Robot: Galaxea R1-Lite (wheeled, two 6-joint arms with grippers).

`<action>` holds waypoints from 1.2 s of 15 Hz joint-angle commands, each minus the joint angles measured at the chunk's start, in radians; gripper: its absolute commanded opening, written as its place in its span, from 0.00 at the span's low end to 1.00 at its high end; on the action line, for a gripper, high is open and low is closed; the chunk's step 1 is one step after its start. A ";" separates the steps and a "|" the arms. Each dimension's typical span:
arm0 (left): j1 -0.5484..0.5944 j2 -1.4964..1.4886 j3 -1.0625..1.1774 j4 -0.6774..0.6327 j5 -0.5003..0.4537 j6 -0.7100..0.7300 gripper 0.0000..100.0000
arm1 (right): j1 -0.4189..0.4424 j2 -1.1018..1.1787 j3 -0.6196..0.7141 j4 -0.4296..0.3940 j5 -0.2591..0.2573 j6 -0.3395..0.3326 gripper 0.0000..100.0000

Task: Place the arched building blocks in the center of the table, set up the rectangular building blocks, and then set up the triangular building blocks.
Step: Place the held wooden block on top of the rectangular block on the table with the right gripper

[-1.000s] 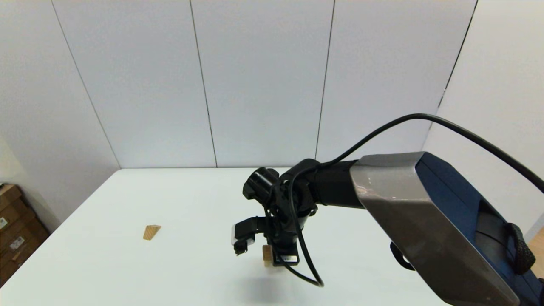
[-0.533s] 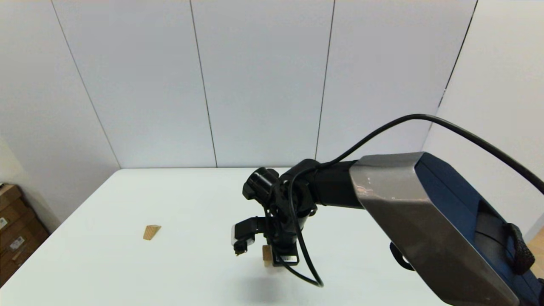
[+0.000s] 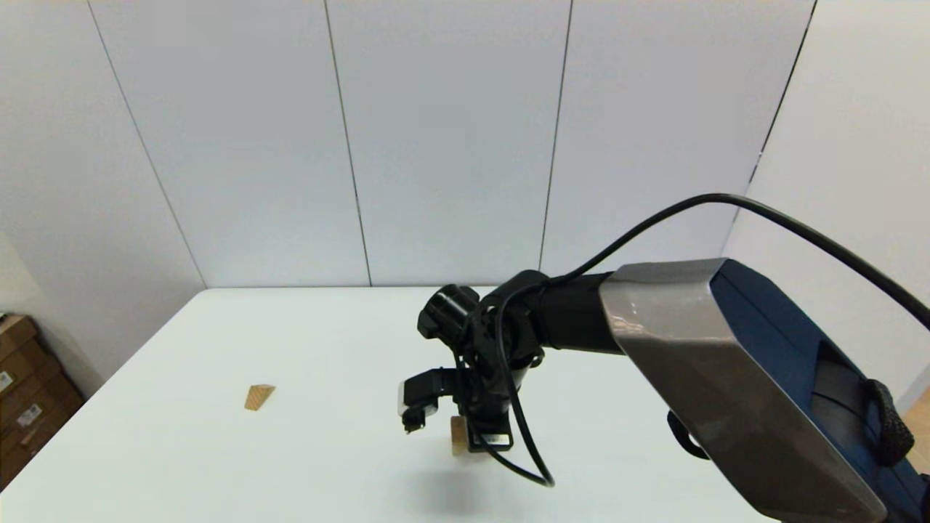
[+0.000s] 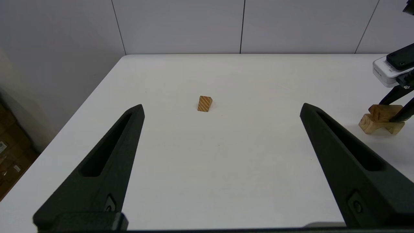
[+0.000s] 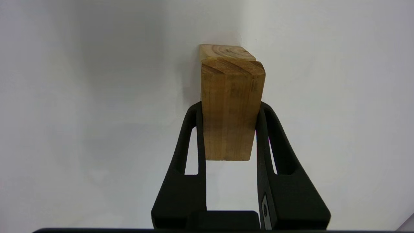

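My right gripper [image 3: 474, 438] [image 5: 230, 108] points down over the middle of the table [image 3: 320, 334], shut on the rectangular block [image 5: 230, 123] [image 4: 384, 111]. Directly under that block sits the arched block [image 5: 226, 51] [image 4: 368, 124], cut-out facing the tabletop; the two look in contact. In the head view only a sliver of wood shows beside the fingers. The triangular block [image 3: 259, 396] [image 4: 204, 103] lies alone to the left. My left gripper [image 4: 222, 106] is open and empty, high over the table's near left, facing the triangular block from a distance.
Brown cardboard boxes [image 3: 25, 396] stand on the floor past the table's left edge. Grey wall panels run behind the far edge. The right arm's cable [image 3: 523, 450] loops down close to the tabletop beside the blocks.
The right wrist has shifted by a hair with the rectangular block still gripped. The triangular block has stayed put.
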 commanded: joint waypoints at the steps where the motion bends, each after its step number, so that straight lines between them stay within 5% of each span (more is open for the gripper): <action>1: 0.000 0.001 0.000 0.000 0.001 0.000 1.00 | 0.000 0.001 0.000 0.001 0.000 -0.006 0.00; 10: 0.000 0.001 0.000 0.000 0.001 0.000 1.00 | 0.000 0.001 0.000 0.003 0.000 -0.006 0.00; 11: 0.000 0.001 0.000 0.000 0.001 0.000 1.00 | 0.000 0.001 0.000 0.005 0.000 -0.006 1.00; 18: 0.000 0.001 0.000 0.000 0.001 0.000 1.00 | 0.000 -0.004 0.000 0.005 0.000 -0.004 1.00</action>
